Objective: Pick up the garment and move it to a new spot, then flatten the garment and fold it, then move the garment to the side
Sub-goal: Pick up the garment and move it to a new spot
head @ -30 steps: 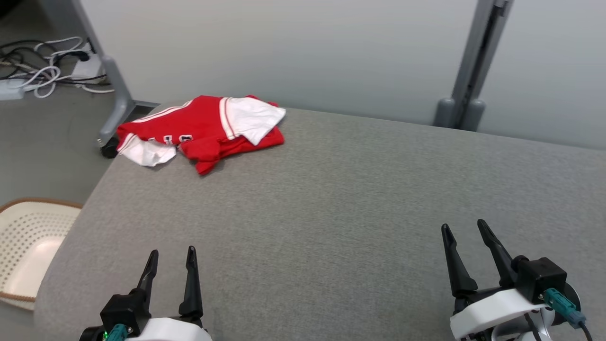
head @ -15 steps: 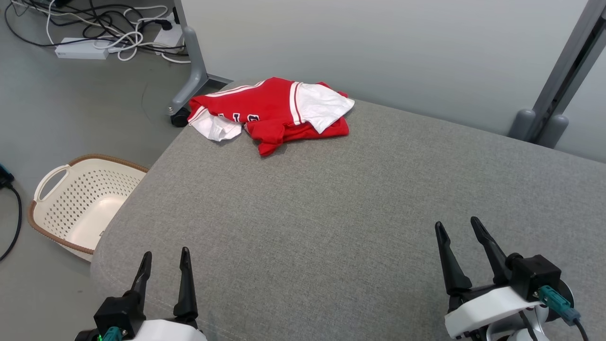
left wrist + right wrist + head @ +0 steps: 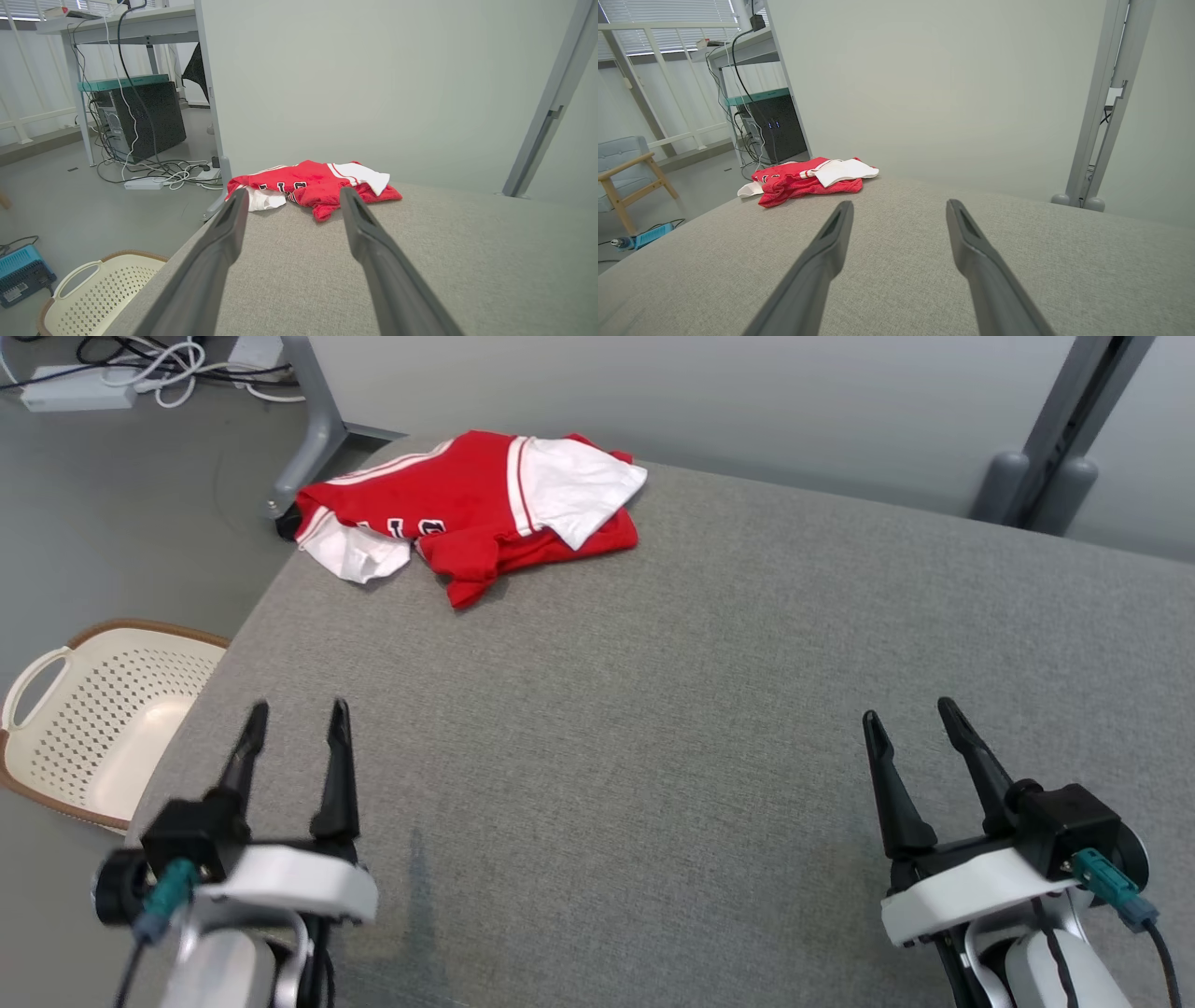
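The dark lettering on the red-and-white jersey (image 3: pixel 467 509) is half buried in its folds and cannot be read; the jersey is seen crumpled at the far corner of the grey fabric-covered worktop (image 3: pixel 672 691), at about 11 o'clock from the robot, with one white sleeve lying near the edge; a dark caster (image 3: pixel 284 529) is partly hidden behind it. The left hand (image 3: pixel 298 707) is blurred in the head view, at 7 o'clock; its fingers are spread and nothing is held. The right hand (image 3: pixel 908 709), at 5 o'clock, is likewise spread and empty, its arm cut off by the bottom edge; neither hand touches the fabric. A perforated cream basket (image 3: pixel 149 631) is cut off at 9 o'clock on the floor; a power strip (image 3: pixel 75 397) with tangled cables is cropped at the top; a grey partition (image 3: pixel 747 401) is set behind the worktop at 12 o'clock.
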Tool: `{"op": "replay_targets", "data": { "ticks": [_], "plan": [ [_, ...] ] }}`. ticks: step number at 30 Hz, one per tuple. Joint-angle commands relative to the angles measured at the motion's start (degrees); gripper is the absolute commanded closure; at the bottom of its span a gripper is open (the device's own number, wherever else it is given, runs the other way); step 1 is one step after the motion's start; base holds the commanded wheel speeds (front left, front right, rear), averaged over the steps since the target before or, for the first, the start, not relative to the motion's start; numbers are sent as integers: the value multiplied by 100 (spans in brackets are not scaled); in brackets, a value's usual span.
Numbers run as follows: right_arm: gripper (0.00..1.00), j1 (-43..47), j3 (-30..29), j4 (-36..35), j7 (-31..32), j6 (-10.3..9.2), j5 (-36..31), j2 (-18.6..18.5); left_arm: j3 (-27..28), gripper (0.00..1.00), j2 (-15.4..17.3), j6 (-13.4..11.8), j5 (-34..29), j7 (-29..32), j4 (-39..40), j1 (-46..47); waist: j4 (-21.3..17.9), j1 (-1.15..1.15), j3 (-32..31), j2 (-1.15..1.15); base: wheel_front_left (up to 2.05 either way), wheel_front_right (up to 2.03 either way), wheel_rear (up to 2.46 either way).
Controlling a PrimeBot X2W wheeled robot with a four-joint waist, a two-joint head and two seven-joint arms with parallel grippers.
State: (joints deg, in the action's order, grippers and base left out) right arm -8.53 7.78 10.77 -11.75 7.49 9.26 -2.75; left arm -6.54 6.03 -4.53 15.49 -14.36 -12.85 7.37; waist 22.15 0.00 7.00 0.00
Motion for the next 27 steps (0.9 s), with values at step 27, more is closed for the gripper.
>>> {"op": "replay_targets", "data": {
  "ticks": [27],
  "plan": [
    [0,-839,-131,-1297,369,1,-692,-31,-454,0,2201,1192,231,2888,-2724,4960,-2159,0,2179,0,0,0,0]
  ]
}}
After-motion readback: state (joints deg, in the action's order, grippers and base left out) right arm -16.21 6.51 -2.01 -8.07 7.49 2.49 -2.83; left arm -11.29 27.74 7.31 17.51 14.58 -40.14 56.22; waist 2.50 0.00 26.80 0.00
